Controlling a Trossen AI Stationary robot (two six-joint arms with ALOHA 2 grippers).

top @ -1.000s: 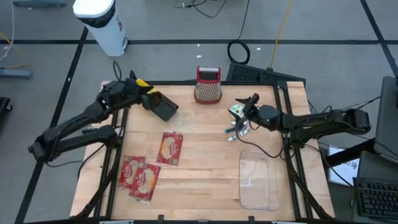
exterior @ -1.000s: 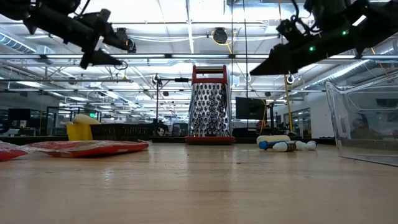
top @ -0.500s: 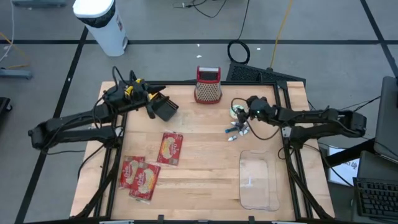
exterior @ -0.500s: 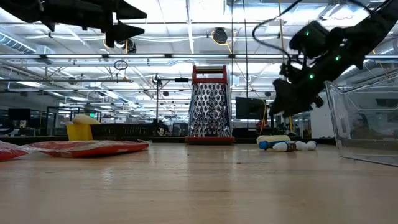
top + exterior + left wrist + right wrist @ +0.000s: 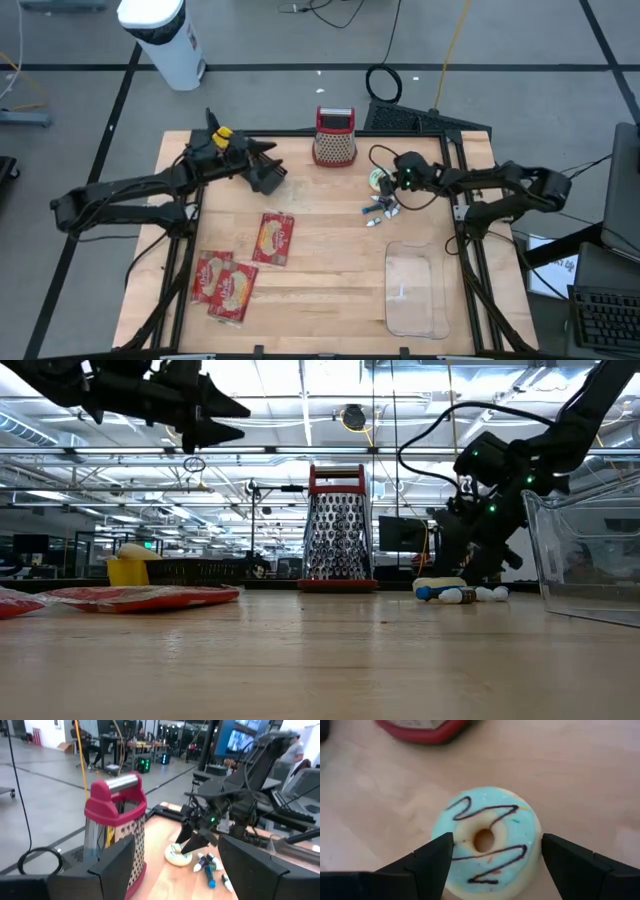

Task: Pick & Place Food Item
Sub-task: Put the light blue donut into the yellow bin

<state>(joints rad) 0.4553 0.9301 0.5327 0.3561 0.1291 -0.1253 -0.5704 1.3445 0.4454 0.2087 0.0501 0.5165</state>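
Right end effector (image 5: 492, 865), fingers spread wide, brackets the iced doughnut (image 5: 487, 840) on the tabletop (image 5: 330, 290), ready to grasp; the cheese grater (image 5: 335, 137) stands at ten o'clock. Left end effector (image 5: 268, 172) waits open.

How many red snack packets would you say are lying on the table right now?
3. One red snack packet lies alone near the table's middle; two more overlap at the front left. None seems hidden.

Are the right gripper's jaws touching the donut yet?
Apart. In the right wrist view the open right gripper straddles the blue-iced donut, with its jaws not yet closed on the donut's sides.
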